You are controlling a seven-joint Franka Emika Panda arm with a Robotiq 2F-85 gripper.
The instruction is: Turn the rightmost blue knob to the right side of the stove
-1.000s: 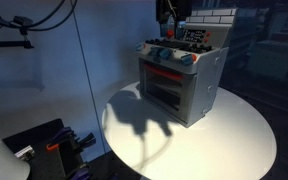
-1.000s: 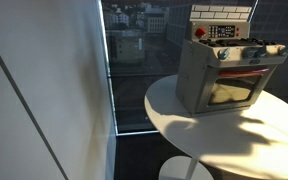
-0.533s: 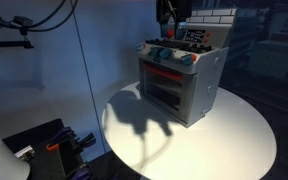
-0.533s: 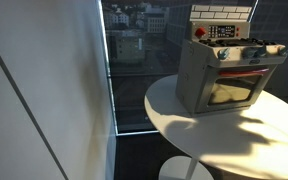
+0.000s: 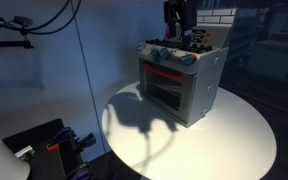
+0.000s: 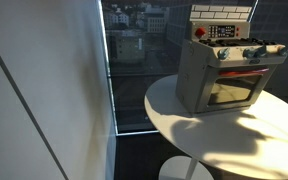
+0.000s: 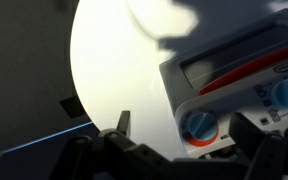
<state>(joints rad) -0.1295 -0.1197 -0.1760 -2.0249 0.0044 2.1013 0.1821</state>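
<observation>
A grey toy stove [image 5: 181, 85] stands on a round white table [image 5: 234, 140] and shows in both exterior views [image 6: 229, 75]. A row of blue knobs [image 5: 172, 56] runs along its front top edge [image 6: 252, 53]. My gripper [image 5: 176, 18] hangs above the stove's top near the back panel. In the wrist view my gripper [image 7: 184, 128] is open, with one blue knob with an orange ring [image 7: 200, 124] between its two fingers, apart from both. A second blue knob [image 7: 286, 94] shows at the right edge. The gripper is out of sight in the exterior view from the window side.
A glass wall or window [image 6: 134, 60] stands behind the table, with a pale wall [image 6: 34, 90] beside it. Dark equipment with cables [image 5: 44, 150] sits low beside the table. The stove's back panel [image 6: 222, 22] rises behind the knobs.
My gripper has shifted slightly to the right above the stove. The stove and knobs look unchanged.
</observation>
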